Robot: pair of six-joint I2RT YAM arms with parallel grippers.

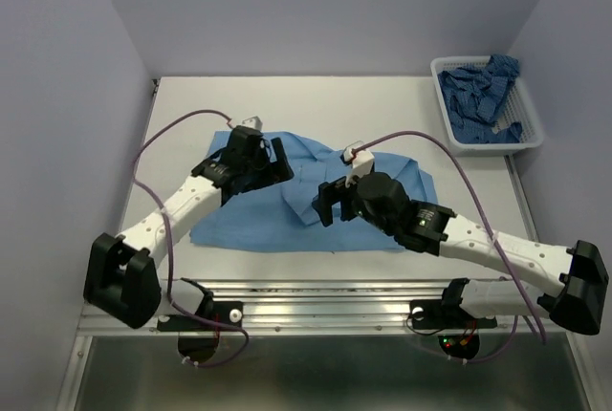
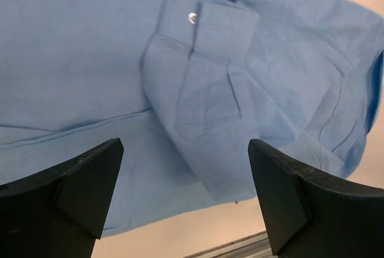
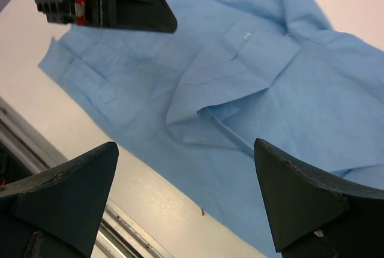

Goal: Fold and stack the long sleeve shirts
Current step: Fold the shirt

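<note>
A plain light sky-blue shirt (image 1: 249,220) lies spread on the table. A sleeve with a buttoned cuff (image 2: 207,27) lies folded across its middle. My left gripper (image 1: 256,164) hovers open and empty over the shirt's upper left part. My right gripper (image 1: 337,199) hovers open and empty over the shirt's middle. In the left wrist view the open gripper (image 2: 186,195) frames the sleeve and the shirt's near edge. In the right wrist view the open gripper (image 3: 186,201) is above the folded sleeve. A darker patterned blue shirt (image 1: 483,96) lies crumpled in the basket.
A white mesh basket (image 1: 529,110) stands at the table's far right corner. A metal rail (image 1: 325,296) runs along the table's near edge. Purple and grey walls close in the back and sides. The left gripper's body (image 3: 102,0) shows at the top of the right wrist view.
</note>
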